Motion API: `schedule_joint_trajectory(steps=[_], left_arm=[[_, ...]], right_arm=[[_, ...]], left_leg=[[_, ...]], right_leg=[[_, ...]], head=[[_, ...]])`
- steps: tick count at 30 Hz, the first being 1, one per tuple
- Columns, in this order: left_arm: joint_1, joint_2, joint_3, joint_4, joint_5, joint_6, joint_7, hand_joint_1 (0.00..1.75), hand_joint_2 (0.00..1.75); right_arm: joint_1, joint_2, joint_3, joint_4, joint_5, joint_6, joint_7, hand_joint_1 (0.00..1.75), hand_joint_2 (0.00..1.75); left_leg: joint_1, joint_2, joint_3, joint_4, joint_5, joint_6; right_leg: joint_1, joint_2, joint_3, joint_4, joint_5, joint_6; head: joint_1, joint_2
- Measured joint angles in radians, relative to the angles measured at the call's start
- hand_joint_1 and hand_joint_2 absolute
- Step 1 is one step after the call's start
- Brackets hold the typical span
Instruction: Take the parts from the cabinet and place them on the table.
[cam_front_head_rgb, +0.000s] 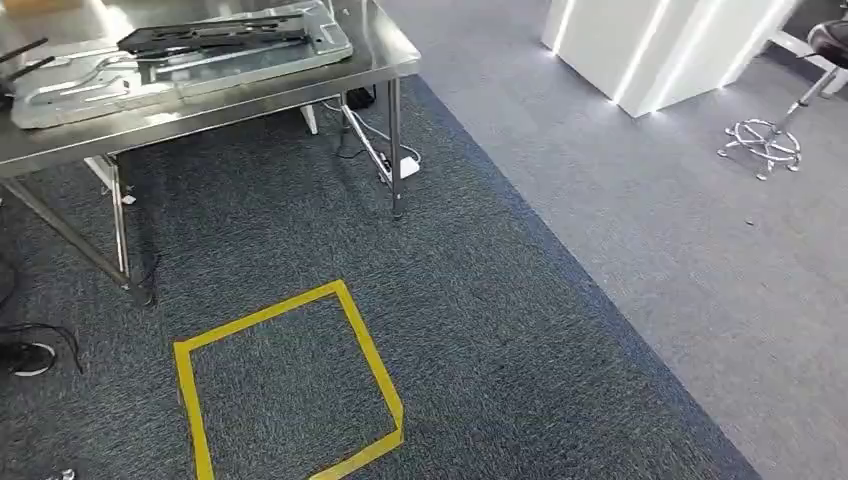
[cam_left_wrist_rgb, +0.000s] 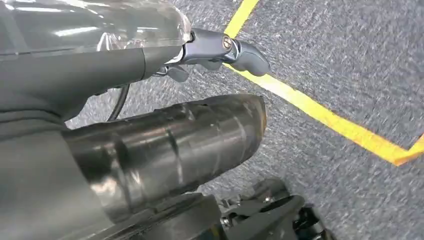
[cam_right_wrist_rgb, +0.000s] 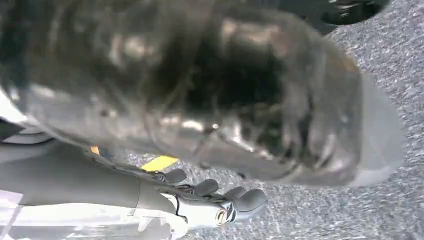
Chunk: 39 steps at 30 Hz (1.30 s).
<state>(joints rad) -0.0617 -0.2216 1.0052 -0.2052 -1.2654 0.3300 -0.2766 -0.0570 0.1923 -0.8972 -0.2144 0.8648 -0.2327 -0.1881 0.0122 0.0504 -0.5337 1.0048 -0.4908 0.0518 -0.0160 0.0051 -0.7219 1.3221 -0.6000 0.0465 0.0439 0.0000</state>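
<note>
Grey fingers of the left hand (cam_left_wrist_rgb: 220, 50) hang over dark carpet (cam_front_head_rgb: 480, 330), stretched out a little apart with nothing between them; a yellow tape line (cam_left_wrist_rgb: 320, 112) runs on the floor just beyond the fingertips. The right hand (cam_right_wrist_rgb: 210, 200) hangs the same way, its fingers side by side and lightly curled, also carrying nothing, with a scrap of the same tape near it.

Further out, the head view looks down on a yellow tape square (cam_front_head_rgb: 290, 380) on the carpet. Past it stands the steel counter (cam_front_head_rgb: 250, 95), carrying a light tray (cam_front_head_rgb: 110, 95) with a dark flat part (cam_front_head_rgb: 210, 38) lying on it and some thin metal pieces beside that. The cabinet is not visible, so I cannot tell where the remaining parts are.

Judging from this, the robot is between stations, with both arms down. The main risk is footing and heading: cables (cam_front_head_rgb: 365, 140) trail on the floor by the counter leg (cam_front_head_rgb: 396, 150), and a turn begun from off the marked square could leave the robot badly lined up with the cabinet. A wheeled stool (cam_front_head_rgb: 770, 140) stands well off on the lighter floor.
</note>
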Motion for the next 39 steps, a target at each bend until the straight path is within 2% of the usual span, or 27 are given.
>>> schedule_joint_trajectory(steps=[1, 3, 4, 5, 8, 9, 10, 11, 13, 14, 15, 16, 17, 18, 19, 20, 23, 24, 26, 27, 29, 30, 31, 33, 34, 35, 39], left_arm=[[-0.002, 0.000, 0.000, 0.000, 0.000, 0.000, 0.001, 0.00, 0.00], [-0.004, -0.001, 0.000, 0.000, 0.000, 0.000, 0.001, 0.00, 0.00], [-0.004, -0.001, 0.000, 0.000, 0.000, 0.000, 0.001, 0.00, 0.00], [-0.003, -0.002, 0.000, 0.000, 0.000, 0.000, 0.002, 0.00, 0.00], [-0.007, -0.002, 0.000, 0.000, 0.000, 0.000, 0.004, 0.00, 0.00], [-0.007, -0.002, 0.000, 0.000, 0.000, 0.000, 0.004, 0.00, 0.00], [-0.008, -0.002, 0.000, 0.000, 0.001, 0.000, 0.004, 0.00, 0.00], [-0.009, -0.002, 0.000, 0.000, 0.002, 0.000, 0.004, 0.00, 0.00], [-0.004, -0.002, 0.000, 0.000, 0.005, 0.000, 0.004, 0.00, 0.00], [-0.002, -0.002, 0.000, 0.000, 0.005, 0.000, 0.006, 0.00, 0.00], [0.000, -0.002, 0.000, 0.000, 0.005, 0.000, 0.007, 0.00, 0.00], [0.001, -0.001, 0.000, 0.000, 0.005, 0.000, 0.007, 0.00, 0.00], [0.000, -0.001, 0.000, 0.000, 0.005, 0.000, 0.007, 0.00, 0.00], [0.000, -0.001, 0.000, 0.000, 0.005, 0.000, 0.007, 0.00, 0.00], [0.002, -0.001, 0.001, 0.000, 0.005, 0.000, 0.007, 0.00, 0.00], [0.002, -0.001, 0.002, 0.000, 0.005, 0.000, 0.007, 0.00, 0.00], [-0.003, -0.001, 0.002, 0.000, 0.005, 0.000, 0.007, 0.00, 0.00], [-0.002, -0.002, 0.002, 0.000, 0.005, 0.001, 0.007, 0.00, 0.00], [-0.004, -0.001, 0.002, 0.000, 0.005, 0.001, 0.007, 0.00, 0.00], [-0.002, -0.001, 0.002, 0.000, 0.005, 0.001, 0.007, 0.00, 0.00], [0.002, -0.001, 0.003, 0.000, 0.006, 0.001, 0.008, 0.00, 0.00], [0.002, -0.001, 0.004, 0.000, 0.006, 0.001, 0.008, 0.00, 0.00], [0.001, -0.001, 0.005, 0.000, 0.006, 0.001, 0.008, 0.00, 0.00], [-0.001, -0.002, 0.005, 0.000, 0.006, 0.001, 0.008, 0.00, 0.00], [-0.001, -0.002, 0.005, 0.000, 0.006, 0.001, 0.008, 0.00, 0.00], [0.000, -0.002, 0.005, 0.000, 0.006, 0.001, 0.008, 0.00, 0.00], [-0.010, -0.002, 0.006, 0.000, 0.006, 0.002, 0.008, 0.00, 0.00]], right_arm=[[0.002, 0.000, 0.000, 0.000, 0.001, 0.000, 0.001, 0.00, 0.00], [0.003, 0.000, 0.000, 0.000, 0.003, 0.000, 0.003, 0.00, 0.00], [0.002, 0.000, 0.001, 0.000, 0.004, 0.000, 0.003, 0.00, 0.00], [-0.001, -0.001, 0.001, 0.000, 0.004, 0.000, 0.003, 0.00, 0.00], [0.001, -0.001, 0.002, 0.000, 0.006, 0.001, 0.003, 0.00, 0.00], [0.001, -0.001, 0.002, 0.000, 0.006, 0.002, 0.003, 0.00, 0.00], [0.000, -0.001, 0.002, 0.000, 0.004, 0.003, 0.003, 0.00, 0.00], [0.000, -0.001, 0.002, 0.000, 0.003, 0.008, 0.003, 0.00, 0.00], [-0.002, -0.001, 0.002, 0.000, 0.003, 0.014, 0.003, 0.00, 0.00], [-0.002, -0.001, 0.002, 0.000, 0.003, 0.016, 0.003, 0.00, 0.00], [-0.001, -0.001, 0.002, 0.000, 0.003, 0.016, 0.003, 0.00, 0.00], [0.000, -0.001, 0.002, 0.000, 0.004, 0.016, 0.003, 0.00, 0.00], [0.001, -0.001, 0.002, 0.000, 0.005, 0.016, 0.003, 0.00, 0.00], [0.000, -0.001, 0.002, 0.000, 0.006, 0.017, 0.003, 0.00, 0.00], [0.001, -0.001, 0.002, 0.000, 0.006, 0.017, 0.005, 0.00, 0.00], [-0.002, -0.001, 0.002, 0.001, 0.006, 0.017, 0.007, 0.00, 0.00], [0.003, -0.001, 0.003, 0.001, 0.006, 0.017, 0.009, 0.00, 0.00], [0.005, -0.001, 0.002, 0.001, 0.006, 0.017, 0.009, 0.00, 0.00], [0.005, -0.002, 0.003, 0.002, 0.008, 0.017, 0.012, 0.00, 0.00], [0.003, -0.002, 0.003, 0.002, 0.010, 0.018, 0.013, 0.00, 0.00], [0.001, -0.002, 0.006, 0.002, 0.014, 0.018, 0.013, 0.00, 0.00], [0.002, -0.001, 0.007, 0.002, 0.015, 0.018, 0.013, 0.00, 0.00], [0.004, -0.002, 0.007, 0.002, 0.016, 0.018, 0.013, 0.00, 0.00], [0.006, -0.002, 0.007, 0.002, 0.019, 0.018, 0.014, 0.00, 0.00], [0.005, -0.002, 0.007, 0.002, 0.020, 0.018, 0.015, 0.00, 0.00], [0.002, -0.002, 0.007, 0.002, 0.021, 0.018, 0.015, 0.00, 0.00], [0.006, -0.002, 0.008, 0.002, 0.021, 0.018, 0.015, 0.00, 0.00]], left_leg=[[0.000, 0.011, 0.001, 0.000, -0.001, -0.001], [-0.001, 0.030, 0.008, 0.000, -0.006, -0.006], [-0.002, 0.038, 0.013, 0.000, -0.008, -0.010], [-0.009, 0.048, 0.015, 0.002, -0.014, -0.019], [-0.007, 0.074, 0.025, -0.005, -0.016, -0.033], [-0.009, 0.075, 0.026, -0.001, -0.022, -0.040], [-0.004, 0.020, 0.021, 0.021, -0.040, -0.047], [-0.001, -0.017, 0.000, 0.070, -0.077, -0.047], [-0.001, -0.040, -0.074, 0.231, -0.160, -0.050], [-0.001, -0.041, -0.105, 0.293, -0.176, -0.051], [0.000, -0.041, -0.114, 0.306, -0.164, -0.051], [0.000, -0.041, -0.103, 0.273, -0.130, -0.050], [0.000, -0.045, -0.074, 0.200, -0.078, -0.049], [0.002, -0.061, -0.033, 0.105, -0.025, -0.046], [0.005, -0.114, -0.006, 0.030, -0.005, -0.041], [0.004, -0.127, -0.003, 0.018, -0.015, -0.042], [-0.003, -0.103, 0.000, 0.023, -0.011, -0.029], [0.003, -0.088, 0.002, 0.009, -0.004, -0.017], [0.004, -0.066, 0.007, 0.000, 0.002, -0.001], [0.003, -0.053, 0.006, 0.000, 0.002, -0.001], [0.000, -0.022, 0.005, 0.001, -0.001, 0.002], [0.000, -0.008, 0.006, 0.001, -0.002, 0.001], [0.000, 0.004, 0.008, 0.001, -0.004, 0.000], [0.000, 0.024, 0.015, 0.001, -0.009, -0.005], [0.000, 0.034, 0.020, 0.001, -0.012, -0.010], [-0.007, 0.043, 0.022, 0.001, -0.018, -0.018], [-0.009, 0.076, 0.038, -0.004, -0.022, -0.041]], right_leg=[[0.000, -0.003, 0.027, -0.050, 0.034, -0.001], [0.003, -0.027, 0.128, -0.233, 0.117, -0.011], [0.010, -0.080, 0.167, -0.307, 0.126, -0.022], [0.016, -0.091, 0.165, -0.313, 0.126, -0.031], [0.020, -0.054, 0.158, -0.310, 0.125, -0.042], [0.006, -0.040, 0.166, -0.322, 0.135, -0.052], [0.005, -0.030, 0.168, -0.327, 0.139, -0.055], [0.004, -0.021, 0.166, -0.327, 0.141, -0.062], [0.006, 0.004, 0.162, -0.327, 0.141, -0.066], [0.007, 0.019, 0.161, -0.325, 0.141, -0.066], [0.007, 0.033, 0.162, -0.323, 0.141, -0.066], [0.007, 0.048, 0.162, -0.320, 0.140, -0.066], [0.006, 0.064, 0.163, -0.316, 0.138, -0.063], [0.006, 0.077, 0.163, -0.311, 0.136, -0.059], [0.004, 0.088, 0.159, -0.304, 0.132, -0.055], [0.011, 0.096, 0.152, -0.293, 0.129, -0.048], [0.002, 0.123, 0.145, -0.303, 0.137, -0.029], [0.004, 0.129, 0.143, -0.301, 0.136, -0.022], [0.007, 0.036, 0.119, -0.244, 0.095, -0.018], [0.006, 0.018, 0.084, -0.174, 0.056, -0.013], [0.001, 0.006, 0.006, -0.021, -0.003, -0.006], [-0.001, 0.003, -0.009, 0.006, -0.001, -0.004], [-0.002, 0.000, 0.003, -0.021, 0.026, -0.003], [-0.002, -0.019, 0.089, -0.182, 0.111, -0.008], [0.001, -0.053, 0.139, -0.271, 0.144, -0.014], [0.014, -0.086, 0.152, -0.300, 0.133, -0.024], [0.017, -0.042, 0.144, -0.308, 0.139, -0.045]], head=[[0.000, 0.000], [0.000, 0.000], [0.000, 0.000], [-0.001, 0.000], [0.000, 0.000], [-0.001, 0.000], [-0.001, 0.000], [-0.003, 0.000], [-0.003, 0.000], [-0.003, 0.000], [-0.002, 0.000], [-0.003, 0.000], [-0.003, 0.000], [-0.003, 0.000], [-0.002, 0.000], [-0.003, 0.000], [-0.002, 0.000], [-0.003, 0.000], [0.000, 0.000], [-0.001, 0.000], [-0.001, 0.000], [-0.001, 0.000], [-0.001, 0.000], [-0.001, 0.000], [-0.001, 0.000], [-0.002, 0.000], [-0.002, 0.000]])
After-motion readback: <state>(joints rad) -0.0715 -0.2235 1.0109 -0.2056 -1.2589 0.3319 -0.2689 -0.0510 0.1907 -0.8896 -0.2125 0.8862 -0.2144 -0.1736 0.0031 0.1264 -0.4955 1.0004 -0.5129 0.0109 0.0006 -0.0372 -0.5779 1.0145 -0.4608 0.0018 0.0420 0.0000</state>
